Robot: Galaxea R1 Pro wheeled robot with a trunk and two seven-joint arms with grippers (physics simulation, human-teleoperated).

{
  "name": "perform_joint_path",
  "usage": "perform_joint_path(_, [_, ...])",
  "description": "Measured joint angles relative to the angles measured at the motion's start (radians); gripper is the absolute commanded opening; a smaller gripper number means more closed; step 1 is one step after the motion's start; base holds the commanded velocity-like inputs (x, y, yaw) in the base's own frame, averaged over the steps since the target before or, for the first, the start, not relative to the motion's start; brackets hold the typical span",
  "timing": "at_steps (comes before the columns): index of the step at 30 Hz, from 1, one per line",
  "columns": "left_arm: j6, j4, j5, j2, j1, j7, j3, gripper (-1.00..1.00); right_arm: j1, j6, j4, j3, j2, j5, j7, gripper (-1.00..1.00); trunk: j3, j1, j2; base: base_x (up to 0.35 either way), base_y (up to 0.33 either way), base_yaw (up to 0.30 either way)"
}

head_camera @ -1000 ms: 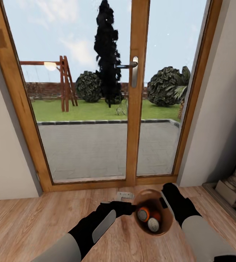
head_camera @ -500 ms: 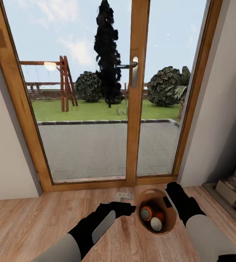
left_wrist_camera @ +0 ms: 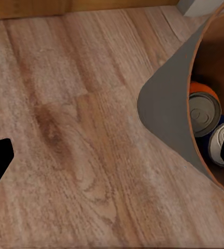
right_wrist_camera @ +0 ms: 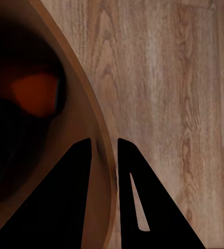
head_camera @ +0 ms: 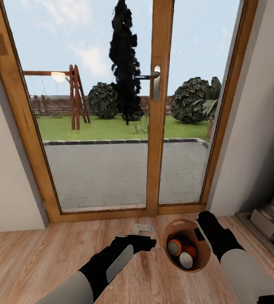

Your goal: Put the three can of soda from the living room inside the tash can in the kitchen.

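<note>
Right gripper (head_camera: 203,228) pinches my bin (head_camera: 171,231) by its rim, mouth tilted up | soda cans (head_camera: 175,247) inside, ends toward opening | left gripper (head_camera: 151,243) apart, just beside bin

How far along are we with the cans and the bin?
Cans are already in the trash can: two tops show clearly, with orange of a possible third behind them. In hand: the right gripper pinches the bin's rim; the left gripper is open beside it. Left: the surroundings are a glass patio door, not kitchen.
</note>
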Motion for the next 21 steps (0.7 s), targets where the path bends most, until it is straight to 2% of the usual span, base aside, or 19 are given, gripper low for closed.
perform_joint_path(1, [0.000, 0.011, 0.000, 0.000, 0.000, 0.000, 0.000, 1.00, 0.000, 0.000, 0.004, 0.000, -0.007, -0.007, -0.002, -1.00, 0.000, 0.000, 0.000, 0.000, 0.000, 0.000])
perform_joint_path(6, [-0.003, 0.079, 0.001, 0.001, 0.000, 0.000, 0.000, 1.00, -0.002, 0.000, 0.031, 0.000, -0.022, 0.028, -0.010, -1.00, 0.000, 0.000, 0.000, 0.000, 0.000, 0.000])
perform_joint_path(10, [-0.028, 0.153, 0.000, 0.001, 0.000, 0.000, 0.000, 1.00, -0.027, -0.012, 0.105, 0.000, -0.024, -0.007, -0.010, -1.00, 0.000, 0.000, 0.000, 0.000, 0.000, 0.000])
perform_joint_path(13, [-0.036, 0.179, 0.000, 0.001, -0.001, 0.000, 0.000, 1.00, -0.043, -0.015, 0.143, -0.002, -0.027, 0.002, -0.011, -1.00, 0.000, 0.000, 0.000, 0.000, 0.000, 0.000])
perform_joint_path(16, [-0.040, 0.207, 0.000, 0.001, 0.000, 0.000, 0.001, 1.00, -0.056, -0.017, 0.169, -0.039, -0.036, 0.016, -0.012, -1.00, 0.000, 0.000, 0.000, 0.000, 0.000, 0.000])
perform_joint_path(19, [-0.043, 0.241, 0.002, 0.001, 0.000, 0.000, 0.002, 1.00, -0.062, -0.020, 0.183, -0.093, -0.043, 0.013, -0.011, -1.00, 0.000, 0.000, 0.000, 0.000, 0.000, 0.000])
perform_joint_path(21, [-0.044, 0.254, 0.002, 0.001, 0.000, 0.000, 0.003, 1.00, -0.064, -0.030, 0.186, -0.104, -0.044, 0.006, -0.011, -1.00, 0.000, 0.000, 0.000, 0.000, 0.000, 0.000])
